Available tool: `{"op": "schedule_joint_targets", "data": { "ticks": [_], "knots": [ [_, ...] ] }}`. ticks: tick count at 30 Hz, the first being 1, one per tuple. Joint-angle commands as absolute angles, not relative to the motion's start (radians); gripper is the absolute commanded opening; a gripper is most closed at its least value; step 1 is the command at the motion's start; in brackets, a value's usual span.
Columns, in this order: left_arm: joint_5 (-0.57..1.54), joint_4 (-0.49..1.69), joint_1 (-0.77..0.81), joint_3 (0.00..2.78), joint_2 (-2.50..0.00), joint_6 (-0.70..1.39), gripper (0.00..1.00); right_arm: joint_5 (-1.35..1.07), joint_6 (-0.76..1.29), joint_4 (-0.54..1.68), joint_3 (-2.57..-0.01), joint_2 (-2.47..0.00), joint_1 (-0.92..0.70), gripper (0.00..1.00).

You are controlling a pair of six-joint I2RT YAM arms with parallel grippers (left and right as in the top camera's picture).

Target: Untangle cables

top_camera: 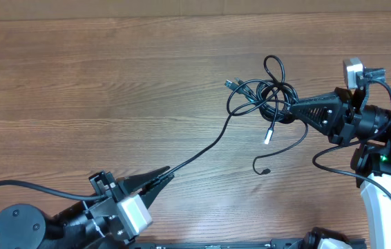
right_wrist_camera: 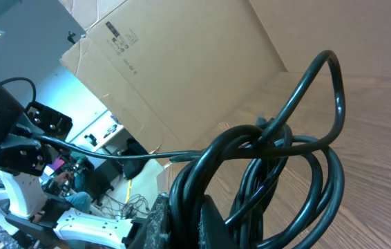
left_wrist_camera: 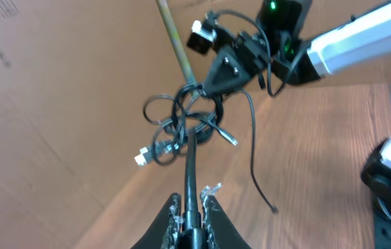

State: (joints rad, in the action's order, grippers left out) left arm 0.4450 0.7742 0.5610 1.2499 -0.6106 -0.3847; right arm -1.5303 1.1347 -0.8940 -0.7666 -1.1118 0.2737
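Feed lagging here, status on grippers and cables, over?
Left gripper shut on one strand. Right gripper shut on cables at knot. Knot not undone. Nothing blocking.

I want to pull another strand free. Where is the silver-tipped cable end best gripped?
Probably the cord just behind the silver plug, approached from the robot's side: that end sticks out of the tangle toward that side, clear of the loops.

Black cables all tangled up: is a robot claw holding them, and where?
Yes, both. The left gripper pinches one strand of the thin black cables, stretched out from the knot; the right gripper clamps the knot itself.
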Motion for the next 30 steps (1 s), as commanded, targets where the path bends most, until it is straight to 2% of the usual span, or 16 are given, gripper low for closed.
{"op": "schedule_joint_targets", "data": {
  "ticks": [1, 3, 8, 9, 12, 13, 23, 30],
  "knots": [
    [0.46, 0.808, 0.555, 1.266, -0.598, -0.39, 0.13, -1.519, 1.129, -0.903, -0.787, -1.112, 0.277, 0.04],
    [0.459, 0.826, 0.555, 1.266, -0.598, -0.39, 0.23, -1.519, 1.134, -0.904, -0.787, -1.112, 0.277, 0.04],
    [0.426, 0.894, 0.555, 1.266, -0.598, -0.397, 0.39, -1.52, 1.153, -0.912, -0.787, -1.112, 0.277, 0.04],
    [0.412, 0.913, 0.555, 1.266, -0.598, -0.397, 0.45, -1.519, 1.153, -0.912, -0.787, -1.111, 0.277, 0.04],
    [0.408, 0.931, 0.555, 1.266, -0.598, -0.397, 0.97, -1.52, 1.156, -0.912, -0.787, -1.111, 0.277, 0.04],
    [0.408, 0.928, 0.555, 1.266, -0.598, -0.397, 1.0, -1.52, 1.156, -0.912, -0.787, -1.111, 0.277, 0.04],
    [0.408, 0.749, 0.555, 1.265, -0.62, -0.366, 1.0, -1.569, 1.206, -0.912, -0.787, -1.108, 0.26, 0.04],
    [0.408, 0.633, 0.555, 1.265, -0.778, -0.208, 1.0, -1.569, 1.205, -0.975, -0.787, -1.094, 0.085, 0.04]
  ]
}}
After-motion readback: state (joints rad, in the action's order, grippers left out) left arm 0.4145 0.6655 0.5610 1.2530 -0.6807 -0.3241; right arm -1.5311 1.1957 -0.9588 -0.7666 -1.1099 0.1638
